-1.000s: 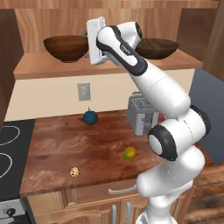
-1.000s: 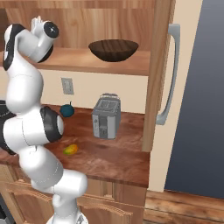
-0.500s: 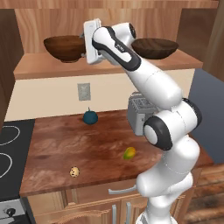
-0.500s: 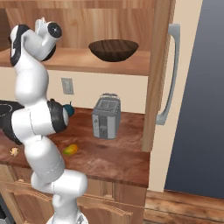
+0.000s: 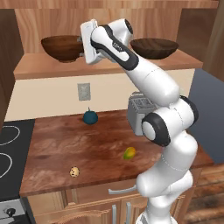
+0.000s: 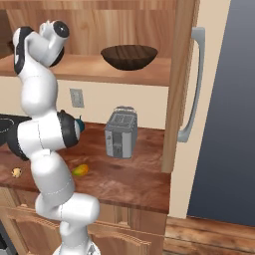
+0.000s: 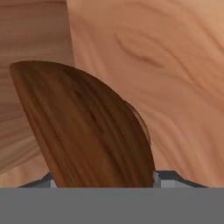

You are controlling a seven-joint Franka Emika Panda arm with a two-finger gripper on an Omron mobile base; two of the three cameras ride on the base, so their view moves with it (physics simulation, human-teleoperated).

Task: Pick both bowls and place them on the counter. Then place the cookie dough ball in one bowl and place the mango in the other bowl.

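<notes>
In the left base view, the gripper [image 5: 83, 46] is raised to the shelf [image 5: 39, 65], right at the rim of the reddish-brown bowl [image 5: 61, 47]. The darker bowl [image 5: 154, 47] sits on the shelf on the arm's other side. Far below the gripper, on the counter [image 5: 57, 144], lie the cookie dough ball [image 5: 75, 172] and the mango [image 5: 129, 153].

The right base view shows the darker bowl [image 6: 129, 56] well beyond the hand, and the mango [image 6: 80, 170] low on the counter [image 6: 134, 179].

In the hand view, the bowl's wall [image 7: 87, 127] stands between the fingers [image 7: 164, 178]; whether they grip it I cannot tell.
</notes>
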